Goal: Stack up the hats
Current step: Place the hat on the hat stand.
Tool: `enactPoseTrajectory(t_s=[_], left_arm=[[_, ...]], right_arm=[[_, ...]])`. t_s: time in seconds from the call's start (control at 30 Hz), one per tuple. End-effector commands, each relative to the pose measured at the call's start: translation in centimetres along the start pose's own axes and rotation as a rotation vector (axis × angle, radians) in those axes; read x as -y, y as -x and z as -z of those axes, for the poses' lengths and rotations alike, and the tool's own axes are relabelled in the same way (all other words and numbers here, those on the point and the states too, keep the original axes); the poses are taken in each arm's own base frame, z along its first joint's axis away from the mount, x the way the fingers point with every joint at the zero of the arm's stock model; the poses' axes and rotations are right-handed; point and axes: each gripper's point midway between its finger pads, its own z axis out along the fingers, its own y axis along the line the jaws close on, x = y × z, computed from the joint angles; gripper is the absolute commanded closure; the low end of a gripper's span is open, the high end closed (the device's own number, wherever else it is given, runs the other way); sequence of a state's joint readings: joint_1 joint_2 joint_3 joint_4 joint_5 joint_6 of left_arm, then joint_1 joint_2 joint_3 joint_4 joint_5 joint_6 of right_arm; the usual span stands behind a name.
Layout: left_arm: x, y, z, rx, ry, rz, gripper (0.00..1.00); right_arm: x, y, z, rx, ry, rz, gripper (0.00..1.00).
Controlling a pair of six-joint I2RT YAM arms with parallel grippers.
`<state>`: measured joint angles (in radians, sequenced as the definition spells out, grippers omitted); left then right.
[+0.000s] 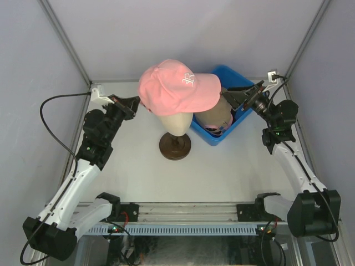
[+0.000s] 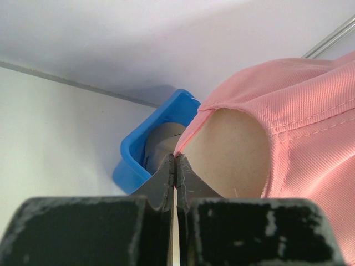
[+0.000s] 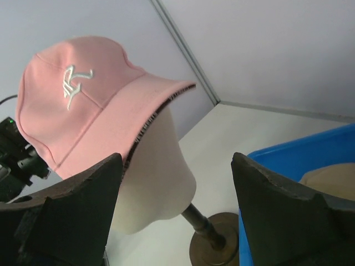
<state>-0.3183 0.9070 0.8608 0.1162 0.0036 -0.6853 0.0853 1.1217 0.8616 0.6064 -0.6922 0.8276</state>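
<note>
Left hand pressed together at pink cap's back edge, right hand spread

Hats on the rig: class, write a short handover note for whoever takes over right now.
Left pincer shut, tips at the pink hat's rear hem; grip unclear.
Right pincer open, empty, by the blue bin.
Pink hat sits on the mannequin head; tan hat lies in the bin.
Done: pink hat placed. Left: stack the tan hat on it.
</note>
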Motion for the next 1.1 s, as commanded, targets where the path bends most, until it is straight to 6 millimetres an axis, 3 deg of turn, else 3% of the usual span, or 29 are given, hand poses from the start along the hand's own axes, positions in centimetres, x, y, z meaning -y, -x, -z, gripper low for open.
enactPoseTrajectory(t_s=[0.0,0.07,0.2,0.57,0.67,0.77,0.87,0.97,1.07], left_arm=[[1.7,3.1,0.2,0.069,-0.026,-0.045,1.0],[1.8,3.2,0.2,0.071,-0.026,-0.046,1.0],[1.8,3.3,0.3,0.074,-0.027,-0.049,1.0],[2.0,3.4,0.7,0.068,-0.028,-0.048,0.93],[1.9,3.5,0.8,0.071,-0.022,-0.054,0.84],[1.9,3.8,1.0,0.082,-0.014,-0.056,0.61],[1.9,4.1,1.0,0.09,-0.01,-0.058,0.46],[2.0,4.5,1.1,0.098,-0.005,-0.063,0.39],[2.2,4.6,1.1,0.101,-0.009,-0.067,0.43]], right_arm=[[-2.8,0.4,0.6,0.008,0.134,0.092,0.2],[-2.2,0.0,0.9,-0.022,0.049,0.015,0.2],[-2.9,0.3,1.9,-0.01,-0.029,-0.032,0.2],[-6.0,-0.1,2.3,-0.019,0.002,-0.045,0.2],[-6.6,-0.2,2.6,-0.007,-0.026,-0.066,0.2],[-6.3,0.0,3.1,0.012,-0.132,-0.112,0.2],[-6.8,0.2,3.1,0.022,-0.159,-0.123,0.2],[-7.0,0.2,3.2,0.018,-0.154,-0.124,0.2],[-6.7,0.1,3.1,0.014,-0.162,-0.128,0.2]])
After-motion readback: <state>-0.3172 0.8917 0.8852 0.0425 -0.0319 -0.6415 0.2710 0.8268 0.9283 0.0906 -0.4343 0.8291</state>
